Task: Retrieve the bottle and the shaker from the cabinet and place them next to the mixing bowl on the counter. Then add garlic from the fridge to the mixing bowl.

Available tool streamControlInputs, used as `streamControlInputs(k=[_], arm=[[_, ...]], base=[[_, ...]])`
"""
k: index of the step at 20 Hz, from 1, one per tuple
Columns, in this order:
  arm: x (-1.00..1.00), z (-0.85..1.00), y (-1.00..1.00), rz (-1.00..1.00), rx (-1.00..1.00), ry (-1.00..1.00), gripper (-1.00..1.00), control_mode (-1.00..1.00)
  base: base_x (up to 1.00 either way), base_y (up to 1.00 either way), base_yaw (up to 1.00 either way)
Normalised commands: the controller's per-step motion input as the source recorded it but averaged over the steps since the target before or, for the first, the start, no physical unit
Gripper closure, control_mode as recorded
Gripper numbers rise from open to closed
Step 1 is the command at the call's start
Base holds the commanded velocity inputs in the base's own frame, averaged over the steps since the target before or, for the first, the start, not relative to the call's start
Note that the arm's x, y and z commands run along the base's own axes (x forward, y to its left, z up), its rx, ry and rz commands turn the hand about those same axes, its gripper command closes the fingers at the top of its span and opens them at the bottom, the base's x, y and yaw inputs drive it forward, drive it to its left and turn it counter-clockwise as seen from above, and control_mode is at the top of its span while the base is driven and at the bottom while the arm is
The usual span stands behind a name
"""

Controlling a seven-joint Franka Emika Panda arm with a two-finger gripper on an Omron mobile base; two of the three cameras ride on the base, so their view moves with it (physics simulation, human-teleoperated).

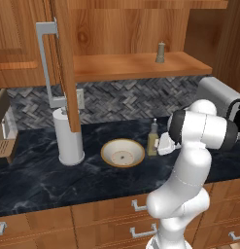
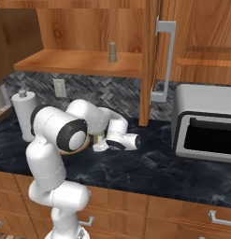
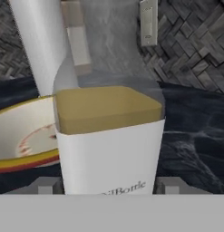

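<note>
My gripper (image 3: pixel 109 186) pinches the bottle (image 3: pixel 109 136), upright on the counter (image 1: pixel 43 180) just beside the bowl (image 1: pixel 122 152). Shaker (image 1: pixel 161 52) stands on the cabinet shelf (image 1: pixel 131 65).

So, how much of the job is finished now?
Partly done: the bottle stands on the counter beside the mixing bowl, with the gripper around its base. The shaker is still on the cabinet shelf. Garlic comes after.
</note>
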Motion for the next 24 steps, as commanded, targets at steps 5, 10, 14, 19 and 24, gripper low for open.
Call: streamControlInputs(k=[5,10,14,19,24], arm=[[-0.13,0.00,0.00,0.00,0.00,0.00,-1.00,-1.00],[-0.36,0.00,0.00,-0.03,0.00,0.00,-1.00,-1.00],[-0.48,0.17,0.00,-0.05,0.00,-0.05,-1.00,-1.00],[-0.48,0.38,0.00,-0.09,0.00,-0.06,-1.00,-1.00],[-0.29,0.51,0.00,-0.18,0.00,-0.01,-1.00,-1.00]], base=[[0.00,0.00,0.00],[0.00,0.00,0.00],[0.00,0.00,0.00],[0.00,0.00,0.00],[0.00,0.00,0.00]])
